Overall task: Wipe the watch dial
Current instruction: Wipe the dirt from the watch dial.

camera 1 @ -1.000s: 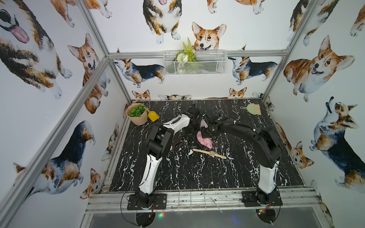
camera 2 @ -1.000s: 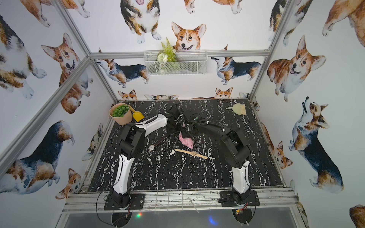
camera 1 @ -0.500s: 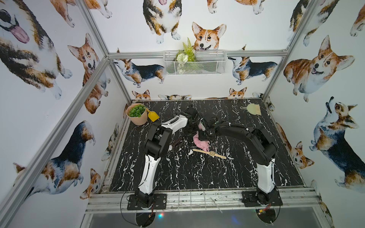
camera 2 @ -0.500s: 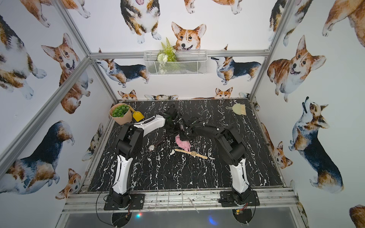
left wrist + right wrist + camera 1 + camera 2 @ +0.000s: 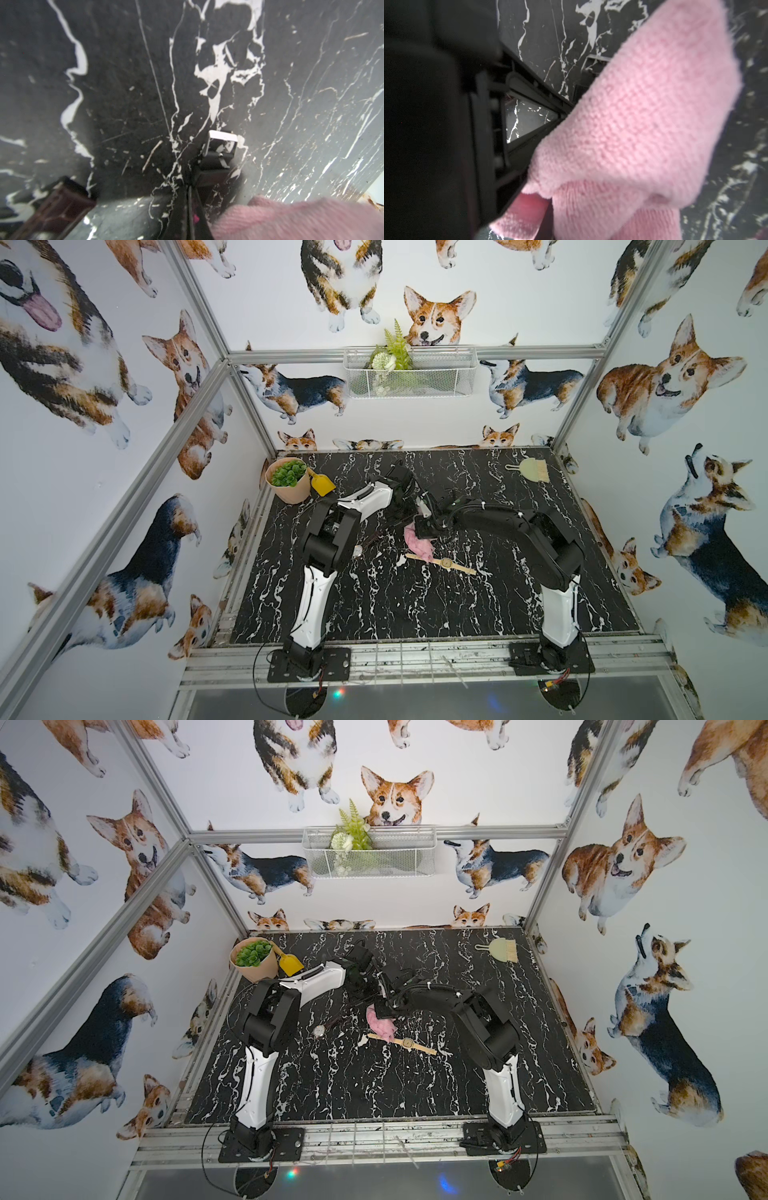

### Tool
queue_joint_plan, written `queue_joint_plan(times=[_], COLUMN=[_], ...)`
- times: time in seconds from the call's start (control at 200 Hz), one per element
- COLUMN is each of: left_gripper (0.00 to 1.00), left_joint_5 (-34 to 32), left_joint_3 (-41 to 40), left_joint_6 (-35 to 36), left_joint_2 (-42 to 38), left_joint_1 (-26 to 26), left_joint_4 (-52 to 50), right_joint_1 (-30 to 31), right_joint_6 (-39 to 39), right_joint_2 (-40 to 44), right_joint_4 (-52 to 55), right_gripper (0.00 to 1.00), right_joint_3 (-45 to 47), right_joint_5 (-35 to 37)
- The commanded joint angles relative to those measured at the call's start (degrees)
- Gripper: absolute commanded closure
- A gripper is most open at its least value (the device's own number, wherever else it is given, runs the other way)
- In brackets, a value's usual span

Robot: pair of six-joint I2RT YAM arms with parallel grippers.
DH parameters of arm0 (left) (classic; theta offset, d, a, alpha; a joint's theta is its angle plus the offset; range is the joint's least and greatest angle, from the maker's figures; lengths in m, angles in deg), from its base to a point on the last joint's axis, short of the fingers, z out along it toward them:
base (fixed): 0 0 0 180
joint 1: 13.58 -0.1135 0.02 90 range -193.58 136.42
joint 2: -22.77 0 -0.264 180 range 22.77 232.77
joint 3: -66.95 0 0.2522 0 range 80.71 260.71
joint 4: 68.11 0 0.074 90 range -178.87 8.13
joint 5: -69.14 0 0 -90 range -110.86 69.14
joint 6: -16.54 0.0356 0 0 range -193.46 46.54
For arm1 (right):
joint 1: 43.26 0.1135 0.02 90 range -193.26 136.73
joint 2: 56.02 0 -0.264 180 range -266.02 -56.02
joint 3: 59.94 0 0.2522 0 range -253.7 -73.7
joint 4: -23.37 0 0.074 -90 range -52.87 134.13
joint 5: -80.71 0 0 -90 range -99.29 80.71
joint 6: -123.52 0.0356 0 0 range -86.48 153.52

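A round silver watch dial (image 5: 357, 551) (image 5: 319, 1031) lies on the black marble table, and its dark strap runs up to my left gripper (image 5: 405, 519). In the left wrist view that gripper (image 5: 190, 187) is shut on the strap, with the buckle (image 5: 222, 143) just past its tips. A second watch (image 5: 446, 563) with a tan strap lies flat nearby. The pink knitted cloth (image 5: 419, 545) (image 5: 643, 124) droops onto the table and touches that tan strap. My right gripper (image 5: 424, 529) is shut on the cloth's upper end. Its fingertips are hidden under the cloth.
A potted succulent (image 5: 289, 481) and a yellow scoop (image 5: 322, 484) stand at the back left. A small brush (image 5: 530, 469) lies at the back right. A wire basket (image 5: 409, 373) hangs on the rear wall. The two wrists are close together mid-table.
The right gripper opened and shut again on the cloth. The cloth shifted left and sank onto the table by the tan watch. The left arm shifted slightly left.
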Motion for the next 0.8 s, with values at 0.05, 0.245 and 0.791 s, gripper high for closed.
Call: queue_joint_plan(times=[0.05, 0.245, 0.791], left_gripper=[0.94, 0.94, 0.91], left_joint_5=[-9.50, -12.31, -11.85], left_joint_3=[-1.24, 0.35, 0.88], left_joint_6=[-1.70, -0.68, -1.17], left_joint_2=[2.97, 3.39, 2.79], left_joint_1=[0.08, 0.64, 2.06], left_joint_4=[-18.75, -20.51, -20.31], right_joint_1=[-0.21, -2.13, -1.78], right_joint_6=[-1.92, -1.01, 0.74], right_joint_2=[1.98, 5.41, 9.83], right_joint_4=[15.48, 15.18, 2.12], right_gripper=[0.87, 0.90, 0.86], right_joint_3=[4.19, 6.77, 4.95], right_joint_5=[13.23, 14.05, -3.38])
